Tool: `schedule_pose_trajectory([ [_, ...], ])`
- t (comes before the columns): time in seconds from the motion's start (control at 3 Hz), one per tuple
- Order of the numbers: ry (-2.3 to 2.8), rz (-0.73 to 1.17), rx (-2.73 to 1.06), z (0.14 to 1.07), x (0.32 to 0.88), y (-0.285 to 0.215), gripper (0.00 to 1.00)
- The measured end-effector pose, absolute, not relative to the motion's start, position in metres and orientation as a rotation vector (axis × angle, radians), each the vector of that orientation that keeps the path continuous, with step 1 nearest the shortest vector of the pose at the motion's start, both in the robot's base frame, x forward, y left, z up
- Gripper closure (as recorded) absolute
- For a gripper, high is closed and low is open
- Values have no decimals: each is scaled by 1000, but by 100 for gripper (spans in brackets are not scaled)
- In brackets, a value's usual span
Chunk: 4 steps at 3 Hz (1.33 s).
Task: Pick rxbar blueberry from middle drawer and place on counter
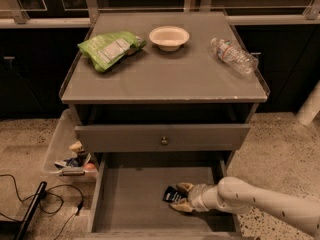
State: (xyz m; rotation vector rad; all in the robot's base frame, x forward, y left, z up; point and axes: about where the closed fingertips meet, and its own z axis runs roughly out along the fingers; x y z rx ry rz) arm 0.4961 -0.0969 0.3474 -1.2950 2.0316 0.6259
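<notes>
The rxbar blueberry (pixel 171 194) is a small dark bar with white print, lying on the floor of the open middle drawer (pixel 135 199), right of centre. My gripper (pixel 181 197) reaches in from the right on a white arm, low inside the drawer. Its tan fingers (pixel 185 187) stand one on the far side and one on the near side of the bar's right end. The counter (pixel 165 69) is the grey cabinet top above.
On the counter lie a green crinkled bag (pixel 110 48) at left, a white bowl (pixel 169 36) at the back and a clear water bottle (pixel 233 55) at right. The drawer front with a brass knob (pixel 163 140) is above. A bin of clutter (pixel 70 156) and cables (pixel 30 204) are on the floor at left.
</notes>
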Motion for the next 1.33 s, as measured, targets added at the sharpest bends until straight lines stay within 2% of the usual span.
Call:
schedule_pose_trajectory([
  [0.33,2032,626,-1295,347,496,-97,86],
  [0.67,2032,626,-1295,347,496,-97,100],
  [1.33,2032,626,-1295,350,496,-97,100],
])
